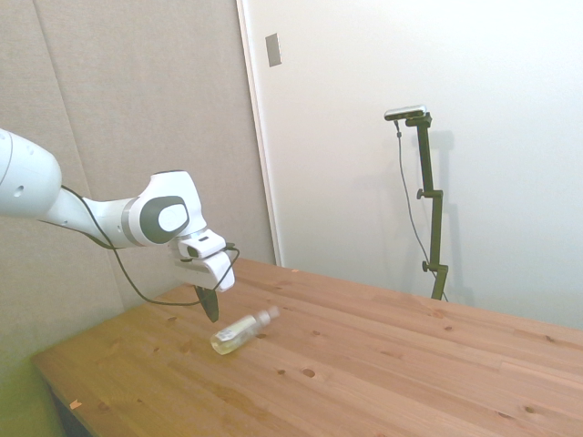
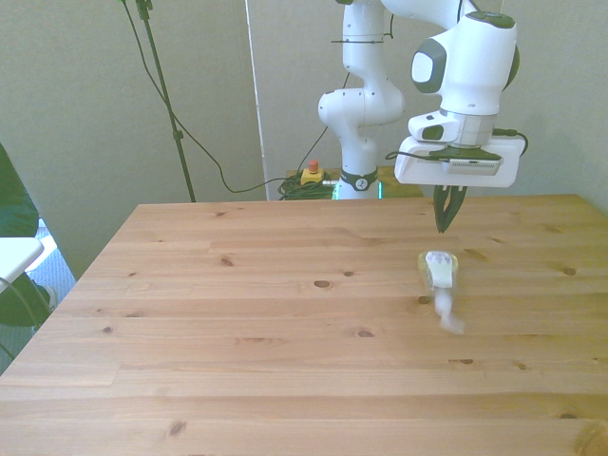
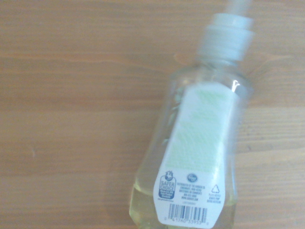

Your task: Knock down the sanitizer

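Sanitizer [image 1: 239,334] lies tipped on table [image 1: 383,364] (top blurred); gripper [image 1: 210,308] fingers pressed together just behind it; retreat upward without touching.

Below the dark-fingered gripper [image 2: 445,220], pale yellowish liquid is seen in the clear sanitizer [image 1: 239,333] — white nozzle, white label with barcode — on a knotty light-brown wooden table [image 2: 285,323].
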You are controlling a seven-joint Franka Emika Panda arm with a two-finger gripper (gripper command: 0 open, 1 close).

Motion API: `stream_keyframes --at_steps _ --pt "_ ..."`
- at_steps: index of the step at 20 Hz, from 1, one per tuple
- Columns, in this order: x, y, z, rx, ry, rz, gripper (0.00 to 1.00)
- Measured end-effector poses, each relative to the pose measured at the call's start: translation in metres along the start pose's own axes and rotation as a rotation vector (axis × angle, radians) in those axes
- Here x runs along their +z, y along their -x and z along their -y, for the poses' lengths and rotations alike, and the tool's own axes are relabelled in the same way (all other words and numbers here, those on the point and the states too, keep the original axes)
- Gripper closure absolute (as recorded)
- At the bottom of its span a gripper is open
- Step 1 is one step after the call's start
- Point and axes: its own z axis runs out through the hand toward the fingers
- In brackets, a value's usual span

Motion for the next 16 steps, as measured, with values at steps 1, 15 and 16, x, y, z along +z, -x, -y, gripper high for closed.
stream_keyframes --at_steps 1,15,16 --pt "0.001 -0.006 0.002 0.008 -0.002 0.0 1.0" --pt "0.013 -0.067 0.029 0.108 -0.029 -0.018 0.0" --pt "0.014 -0.068 0.031 0.109 -0.03 -0.019 0.0"
